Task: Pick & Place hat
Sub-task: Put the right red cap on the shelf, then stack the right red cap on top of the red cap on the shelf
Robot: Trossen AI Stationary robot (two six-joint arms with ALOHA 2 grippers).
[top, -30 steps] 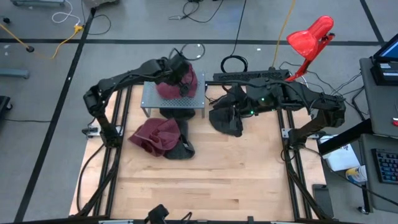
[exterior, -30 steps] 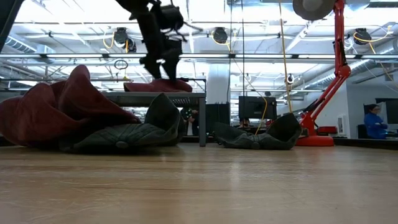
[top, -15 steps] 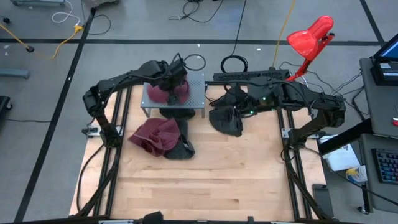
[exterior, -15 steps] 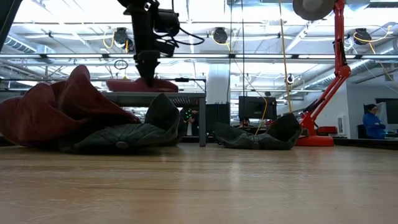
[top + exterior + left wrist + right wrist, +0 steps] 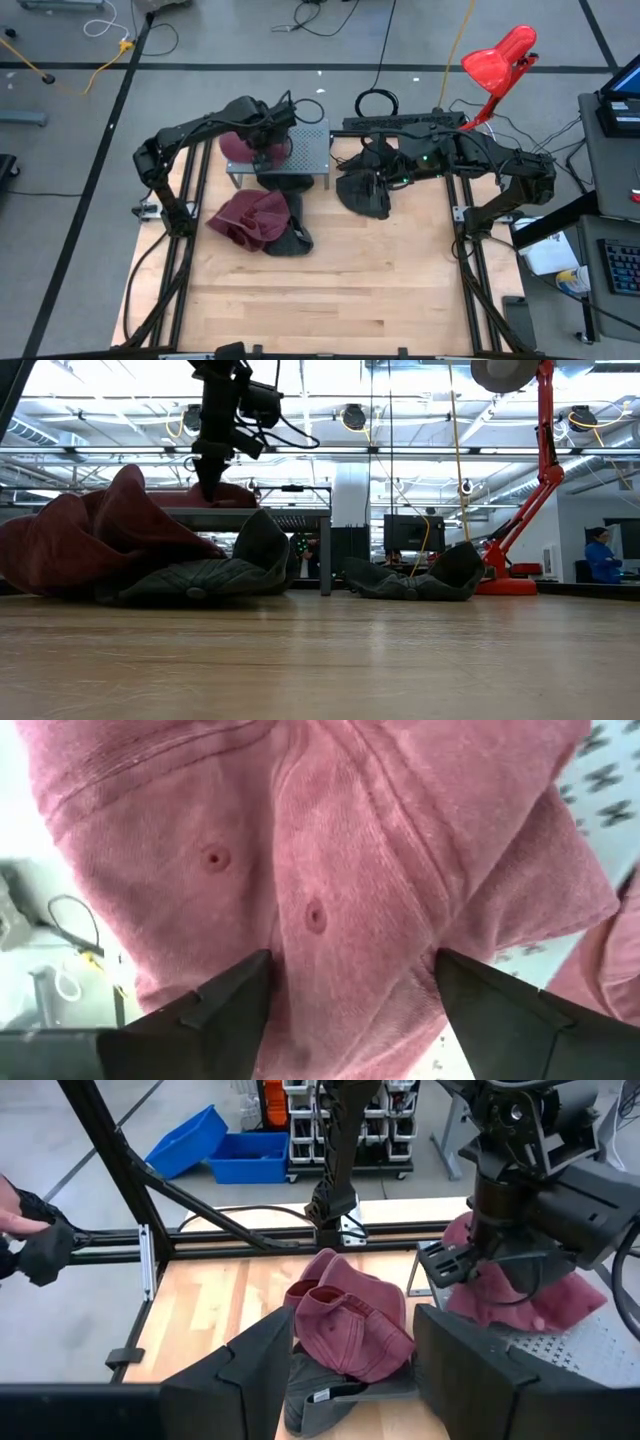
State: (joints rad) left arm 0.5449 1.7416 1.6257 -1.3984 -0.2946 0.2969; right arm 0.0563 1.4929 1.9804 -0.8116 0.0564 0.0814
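A red hat (image 5: 238, 147) lies on the perforated metal stand (image 5: 310, 150) at the far left, reaching past the stand's left edge. My left gripper (image 5: 262, 140) stands on it from above, part open around its cloth (image 5: 330, 870). In the low view the gripper (image 5: 210, 488) meets the hat (image 5: 228, 495) on the stand top (image 5: 280, 513). My right gripper (image 5: 345, 1370) hangs open and holds nothing, high over a dark hat (image 5: 365, 195) that lies on the table. A second red hat (image 5: 248, 215) rests on another dark hat (image 5: 292, 238) in front of the stand. My left gripper has the red hat's crown cloth (image 5: 345, 960) bunched between its two fingers (image 5: 230, 1010). The fingers come from above, pointing steeply down. The hat lies on the stand top, with its left part past the stand's edge.
A third dark hat (image 5: 282, 182) lies under the stand. A red desk lamp (image 5: 500, 60) stands beyond the table's far right corner. Black frame rails (image 5: 190, 200) run along both sides. Bare wood (image 5: 330, 290) fills the near half. A person (image 5: 600, 555) is far back in the room.
My left gripper has gone toward the table's left edge along the stand top, tipping from a slant to pointing steeply down and rolling. The red hat has slid left with it, from the stand's middle to its left edge. My right arm has kept still.
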